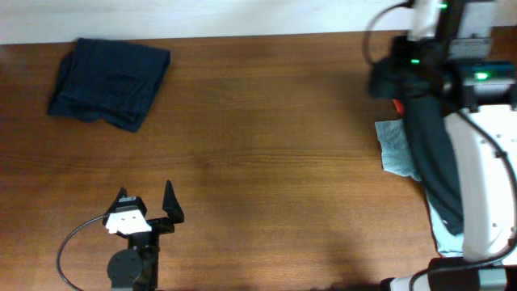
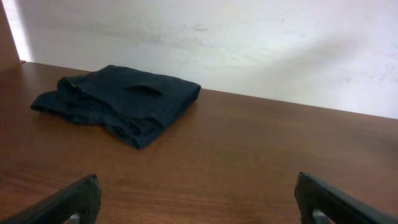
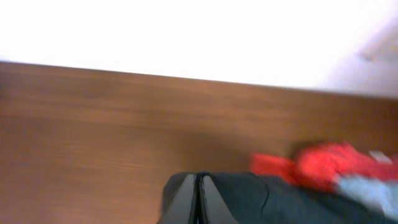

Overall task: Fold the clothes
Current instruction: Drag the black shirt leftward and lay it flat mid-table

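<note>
right gripper (image 3: 198,179) pinching black shirt (image 1: 432,153); left gripper (image 1: 145,192) spread; navy shirt (image 1: 109,82) folded

I see a plain navy T-shirt (image 1: 109,81), very dark blue, on the brown table (image 1: 266,145) with fine wood grain. I see also a light blue-grey shirt (image 1: 394,145), a red-orange shirt (image 3: 323,165) and a black shirt (image 1: 430,158), all without pattern.

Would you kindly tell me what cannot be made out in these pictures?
Dark shirt: overhead, the right arm covers much of it.
Red shirt: right wrist view, blurred; overhead, only a sliver shows.
Right gripper: shut, but blur hides whether it pinches the dark shirt.
Light blue shirt: cut off by the right wrist view's edge.
</note>
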### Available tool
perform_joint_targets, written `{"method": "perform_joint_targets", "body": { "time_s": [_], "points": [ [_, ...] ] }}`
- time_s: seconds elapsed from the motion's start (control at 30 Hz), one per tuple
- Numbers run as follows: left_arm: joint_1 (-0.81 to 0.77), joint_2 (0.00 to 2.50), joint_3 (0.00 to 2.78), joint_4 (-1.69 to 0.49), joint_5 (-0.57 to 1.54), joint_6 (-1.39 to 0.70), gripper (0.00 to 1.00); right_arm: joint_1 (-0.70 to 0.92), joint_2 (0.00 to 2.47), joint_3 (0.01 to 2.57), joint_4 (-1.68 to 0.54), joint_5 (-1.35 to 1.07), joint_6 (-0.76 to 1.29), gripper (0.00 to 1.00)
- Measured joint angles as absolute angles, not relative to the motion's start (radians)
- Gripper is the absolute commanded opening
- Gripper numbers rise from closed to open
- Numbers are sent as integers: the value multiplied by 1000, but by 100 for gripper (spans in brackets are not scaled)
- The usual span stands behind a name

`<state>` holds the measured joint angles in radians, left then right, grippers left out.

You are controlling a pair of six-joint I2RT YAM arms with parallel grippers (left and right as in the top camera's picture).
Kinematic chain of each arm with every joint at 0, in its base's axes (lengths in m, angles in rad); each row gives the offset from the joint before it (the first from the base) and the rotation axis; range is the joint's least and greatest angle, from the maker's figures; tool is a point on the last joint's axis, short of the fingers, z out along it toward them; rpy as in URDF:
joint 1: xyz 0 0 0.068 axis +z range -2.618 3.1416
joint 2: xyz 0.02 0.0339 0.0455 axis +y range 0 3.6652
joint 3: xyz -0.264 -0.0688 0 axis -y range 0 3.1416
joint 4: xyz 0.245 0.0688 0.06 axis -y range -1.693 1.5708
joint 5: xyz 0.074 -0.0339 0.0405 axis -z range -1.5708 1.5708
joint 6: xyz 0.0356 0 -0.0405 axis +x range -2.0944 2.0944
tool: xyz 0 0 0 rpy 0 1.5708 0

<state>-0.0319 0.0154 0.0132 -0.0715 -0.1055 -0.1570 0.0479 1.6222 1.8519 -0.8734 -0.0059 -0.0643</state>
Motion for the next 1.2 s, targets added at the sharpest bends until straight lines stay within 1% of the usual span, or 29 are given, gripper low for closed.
{"method": "perform_joint_targets", "body": {
  "time_s": [0.3,0.57,0.6,0.63,0.77,0.8,0.9,1.03,1.2],
  "points": [
    [-32,15,13,-72,-105,-157,99,372,1680,1864,-694,-94,-7,4],
    [-32,15,13,-72,-105,-157,99,592,1903,1868,-522,-138,26,5],
    [-32,15,13,-72,-105,-157,99,611,1927,1868,-511,-141,27,7],
    [-32,15,13,-72,-105,-157,99,627,1945,1866,-499,-142,29,21],
    [-32,15,13,-72,-105,-157,99,669,1964,1864,-458,-149,19,69],
    [-32,15,13,-72,-105,-157,99,673,1961,1865,-450,-149,17,73],
    [-32,15,13,-72,-105,-157,99,680,1945,1866,-451,-152,-9,80],
    [-32,15,13,-71,-105,-157,99,665,1900,1866,-487,-152,-27,85],
    [-32,15,13,-71,-105,-157,99,593,1779,1867,-664,-152,-25,88]
  ]
}}
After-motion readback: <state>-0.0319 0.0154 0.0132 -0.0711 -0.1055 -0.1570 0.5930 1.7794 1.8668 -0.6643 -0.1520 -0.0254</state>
